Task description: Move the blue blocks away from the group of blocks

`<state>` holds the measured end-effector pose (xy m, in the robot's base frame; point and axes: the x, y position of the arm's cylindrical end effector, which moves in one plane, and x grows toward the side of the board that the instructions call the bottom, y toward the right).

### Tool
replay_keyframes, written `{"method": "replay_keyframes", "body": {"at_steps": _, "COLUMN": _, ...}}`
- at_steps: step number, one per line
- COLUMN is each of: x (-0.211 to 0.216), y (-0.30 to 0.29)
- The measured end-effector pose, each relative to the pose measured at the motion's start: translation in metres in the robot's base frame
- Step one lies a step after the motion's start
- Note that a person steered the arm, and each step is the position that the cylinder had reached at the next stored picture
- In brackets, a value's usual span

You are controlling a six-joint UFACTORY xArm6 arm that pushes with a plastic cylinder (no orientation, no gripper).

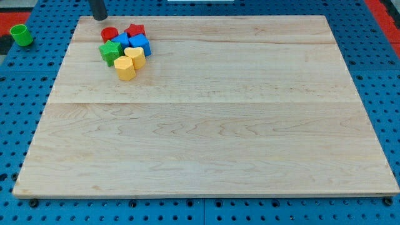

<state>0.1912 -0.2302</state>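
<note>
Green cup (22,35): sits off the board at the view's far left, on the blue pegboard (375,75), well apart from everything and no obstacle.
Tip (99,17): the rod's lower end stands at the board's top edge, above and just to the left of the cluster, touching no block. The arm carries no jaws, only this rod, so nothing can be pinched.
Wooden board (212,125): bare across its middle, right and bottom, giving plenty of room to send blocks.
Cluster: all blocks are packed together near the board's top-left corner.
Red cylinder (109,34): nearest the tip, on the cluster's upper left.
Green block (110,52): star-like, on the left side.
Blue blocks (138,44): in the cluster's middle and right, one partly hidden behind the other; shapes hard to make out.
Red star (135,30): top of the cluster, touching the blue ones.
Yellow blocks (130,62): two, at the cluster's lower edge.
Step in hand, judged: pushing the blue blocks out toward the view's right looks best.
Obstruction, judged: from the left, the red cylinder and green block would be dragged along.
Advice: enter between the neighbours slowly, pushing only blue.
</note>
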Motion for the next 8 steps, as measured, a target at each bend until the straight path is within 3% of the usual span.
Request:
{"method": "replay_keyframes", "body": {"at_steps": 3, "x": 0.017, "y": 0.04}}
{"method": "replay_keyframes", "body": {"at_steps": 4, "x": 0.078, "y": -0.004}}
{"method": "replay_keyframes", "body": {"at_steps": 5, "x": 0.088, "y": -0.006}}
{"method": "replay_keyframes", "body": {"at_steps": 7, "x": 0.084, "y": 0.085}}
{"method": "replay_keyframes", "body": {"at_steps": 8, "x": 0.076, "y": 0.085}}
